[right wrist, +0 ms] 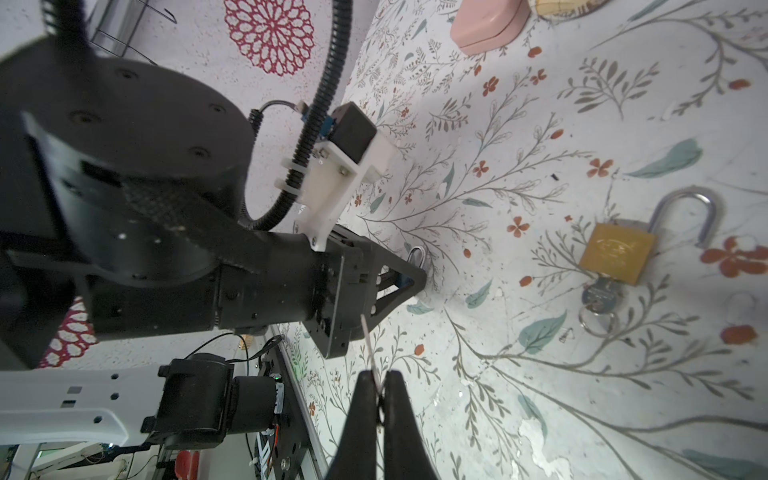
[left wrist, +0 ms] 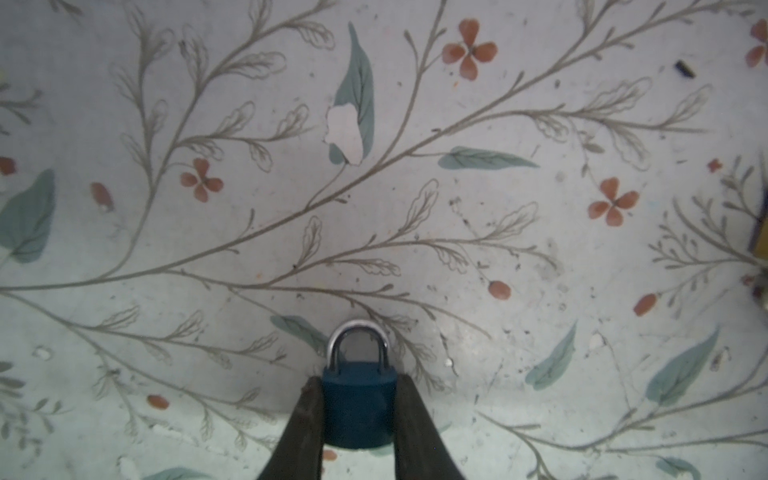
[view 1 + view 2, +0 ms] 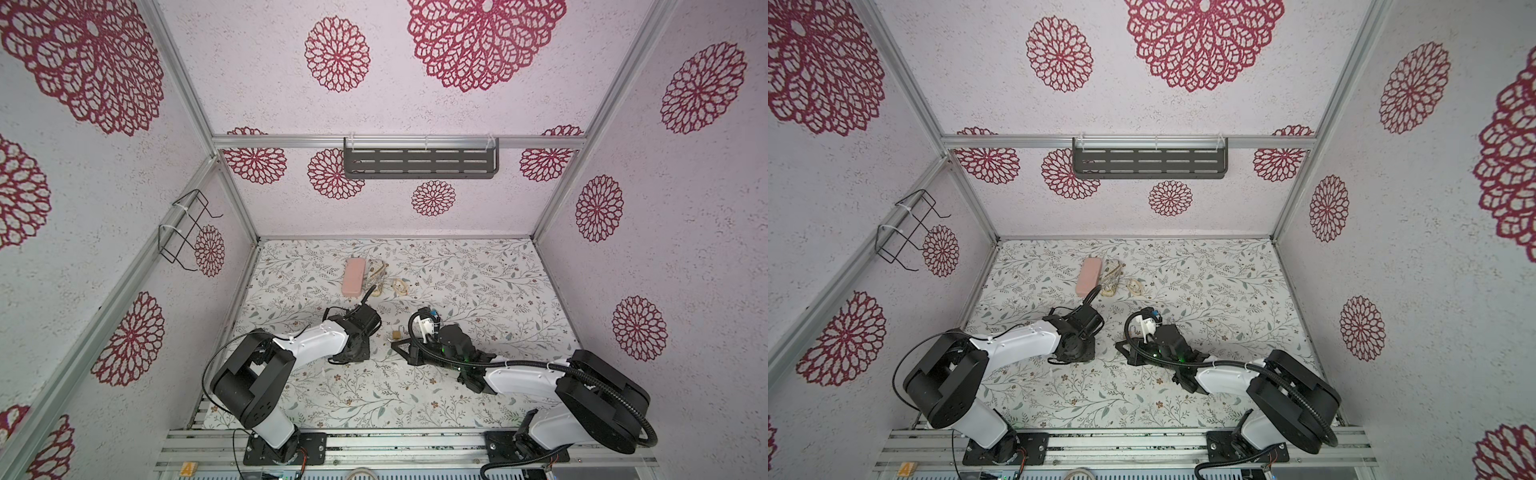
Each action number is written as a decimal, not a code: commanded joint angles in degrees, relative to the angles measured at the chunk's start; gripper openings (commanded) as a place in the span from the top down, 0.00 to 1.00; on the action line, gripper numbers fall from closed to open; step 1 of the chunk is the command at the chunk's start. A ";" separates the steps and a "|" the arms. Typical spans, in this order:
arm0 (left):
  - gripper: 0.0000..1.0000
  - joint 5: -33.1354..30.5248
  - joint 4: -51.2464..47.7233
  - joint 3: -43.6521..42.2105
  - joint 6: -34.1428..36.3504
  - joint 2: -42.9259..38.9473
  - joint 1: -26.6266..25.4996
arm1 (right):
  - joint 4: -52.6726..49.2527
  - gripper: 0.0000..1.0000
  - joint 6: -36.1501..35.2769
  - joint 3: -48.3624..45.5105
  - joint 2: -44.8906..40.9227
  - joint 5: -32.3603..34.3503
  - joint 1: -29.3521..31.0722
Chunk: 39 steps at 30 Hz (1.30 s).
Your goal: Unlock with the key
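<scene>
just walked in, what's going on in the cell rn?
The left gripper is clamped on a blue padlock whose shackle is closed. The right gripper is shut on a thin key, blade aimed toward the left gripper but not in that lock yet. A brass padlock lies apart on the table, shackle open, with its own key in it.

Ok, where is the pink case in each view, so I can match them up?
Top view: pink case lies on the far side of the table, left of centre.
Top view: same spot.
Left wrist: not in it.
Right wrist: cut off at the picture's border.
Shared landmark: the beige item lying right beside the case.
</scene>
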 commanded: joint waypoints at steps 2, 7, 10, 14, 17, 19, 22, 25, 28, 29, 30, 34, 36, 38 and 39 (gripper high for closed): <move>1.00 -0.83 0.63 2.49 -2.29 -3.64 -0.30 | -5.79 1.00 1.27 3.54 -3.42 3.71 -0.24; 1.00 -2.00 3.10 4.86 -7.85 -8.01 -0.12 | -16.78 1.00 2.98 6.58 -5.63 10.69 0.65; 1.00 -2.08 5.48 5.91 -12.43 -10.30 -0.10 | -19.52 1.00 5.03 7.49 -6.14 14.44 1.98; 1.00 -1.53 9.67 6.50 -18.61 -13.08 -0.17 | -17.37 1.00 7.07 7.51 -5.52 17.59 3.88; 1.00 -1.16 11.53 6.95 -22.37 -14.51 -0.26 | -14.30 1.00 8.83 7.56 -4.43 20.04 5.18; 1.00 -1.60 11.92 7.12 -24.24 -15.04 -0.28 | -12.30 1.00 9.37 8.10 -3.21 21.29 5.85; 1.00 -2.24 12.47 7.19 -25.95 -15.51 -0.45 | -7.31 1.00 9.94 8.85 -0.98 21.49 6.40; 1.00 -2.42 12.47 7.44 -26.52 -15.62 -0.74 | -3.28 1.00 10.91 9.65 1.20 21.75 6.85; 1.00 -2.54 12.54 7.33 -27.31 -15.70 -1.16 | 0.25 1.00 11.39 10.21 3.15 22.51 7.20; 1.00 -2.53 12.91 7.13 -27.59 -15.71 -1.24 | 0.96 1.00 11.49 10.44 3.88 22.70 7.37; 1.00 -2.36 13.32 7.03 -27.74 -15.71 -1.25 | 1.64 1.00 11.56 10.73 4.44 22.78 7.35; 1.00 -2.20 13.53 7.10 -28.18 -15.63 -1.51 | 3.20 1.00 11.46 12.10 6.67 22.56 7.38; 1.00 -2.31 13.51 7.22 -28.13 -15.67 -1.59 | 4.46 1.00 11.38 12.24 7.43 22.51 7.35; 1.00 -2.48 13.34 7.21 -28.13 -15.62 -1.55 | 4.62 1.00 11.42 12.48 7.82 22.72 7.40; 1.00 -2.67 13.20 7.21 -28.13 -15.62 -1.60 | 4.76 1.00 11.33 12.57 7.90 22.97 7.34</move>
